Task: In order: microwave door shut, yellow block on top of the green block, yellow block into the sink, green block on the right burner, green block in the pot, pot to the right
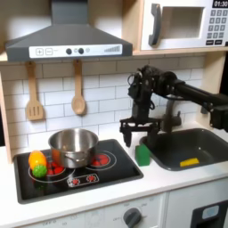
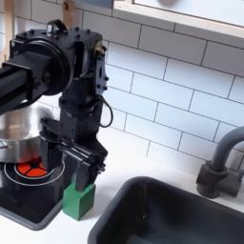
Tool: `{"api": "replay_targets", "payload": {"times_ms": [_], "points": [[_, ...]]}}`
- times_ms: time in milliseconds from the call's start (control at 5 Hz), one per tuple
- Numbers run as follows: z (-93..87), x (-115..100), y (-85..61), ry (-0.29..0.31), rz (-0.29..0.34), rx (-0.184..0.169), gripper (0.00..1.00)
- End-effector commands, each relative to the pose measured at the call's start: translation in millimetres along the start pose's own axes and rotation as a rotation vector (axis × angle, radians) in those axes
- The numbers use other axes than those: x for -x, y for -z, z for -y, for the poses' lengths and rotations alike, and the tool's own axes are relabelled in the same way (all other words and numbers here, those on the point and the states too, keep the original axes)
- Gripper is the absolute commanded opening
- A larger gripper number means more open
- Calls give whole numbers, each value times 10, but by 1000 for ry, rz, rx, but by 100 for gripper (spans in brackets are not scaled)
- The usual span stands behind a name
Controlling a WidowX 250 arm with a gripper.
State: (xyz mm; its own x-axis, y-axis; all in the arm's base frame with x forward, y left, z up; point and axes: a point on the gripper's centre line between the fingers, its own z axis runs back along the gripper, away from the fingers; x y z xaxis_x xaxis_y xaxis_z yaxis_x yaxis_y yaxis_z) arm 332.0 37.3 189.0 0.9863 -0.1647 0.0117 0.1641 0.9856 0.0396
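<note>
The microwave door (image 1: 183,24) at the top right of the first exterior view is shut, with its grey handle on the door's left. The green block (image 1: 142,154) (image 2: 78,200) stands on the white counter between the cooktop and the sink (image 1: 205,142) (image 2: 124,221). My gripper (image 1: 139,134) (image 2: 84,162) hangs open just above the green block, fingers pointing down and not touching it. The yellow block (image 1: 189,162) lies on the sink floor. The pot (image 1: 74,145) (image 2: 14,133) sits at the back of the cooktop. The right burner (image 1: 100,160) (image 2: 30,170) is bare.
A rounded orange-yellow and green toy fruit (image 1: 37,162) lies on the left burner area, in front of the pot's left side. A spatula (image 1: 34,93) and a wooden spoon (image 1: 78,89) hang on the tiled wall. The dark faucet (image 2: 224,167) stands behind the sink.
</note>
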Motion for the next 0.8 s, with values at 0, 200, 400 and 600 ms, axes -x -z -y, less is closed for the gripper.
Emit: {"api": "replay_targets", "payload": {"times_ms": [0,200,400,600], "points": [[31,-20,36,-23,-8,28,100],[74,-50,33,6,5,37,100],[116,-86,69,26,-4,36,100],[183,-75,144,50,-24,43,100]]}}
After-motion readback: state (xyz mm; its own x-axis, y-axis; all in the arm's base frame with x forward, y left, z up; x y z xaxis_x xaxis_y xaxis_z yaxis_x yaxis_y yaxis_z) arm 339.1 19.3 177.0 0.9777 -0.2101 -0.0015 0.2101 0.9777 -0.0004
